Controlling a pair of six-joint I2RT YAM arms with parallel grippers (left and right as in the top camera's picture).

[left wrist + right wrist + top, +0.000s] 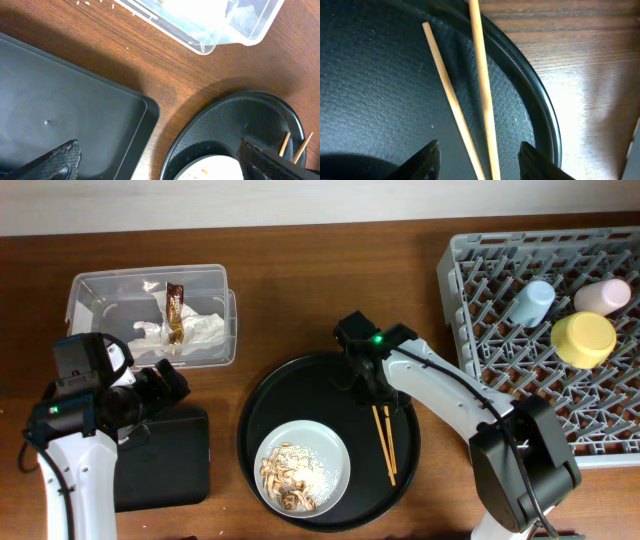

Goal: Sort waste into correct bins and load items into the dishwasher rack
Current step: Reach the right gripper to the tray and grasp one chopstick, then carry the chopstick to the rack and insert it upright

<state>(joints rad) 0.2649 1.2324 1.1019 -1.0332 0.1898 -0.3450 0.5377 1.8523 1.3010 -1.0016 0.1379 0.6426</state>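
Two wooden chopsticks (386, 442) lie on the right side of the round black tray (270, 400). My right gripper (374, 392) hangs over their upper ends. In the right wrist view both chopsticks (482, 85) run between its open jaws (480, 162), touching neither finger. A grey plate (325, 448) with food scraps (290, 475) sits on the same tray. My left gripper (165, 385) is wide open and holds nothing, above the black rectangular tray (60, 100). The clear tub (85, 285) holds the napkin (200, 330) and wrapper (176, 310).
The grey dishwasher rack (470, 300) fills the right side, with a blue cup (534, 302), a pink cup (603, 296) and a yellow bowl (584, 338) in it. Bare wooden table lies between the round tray and the rack.
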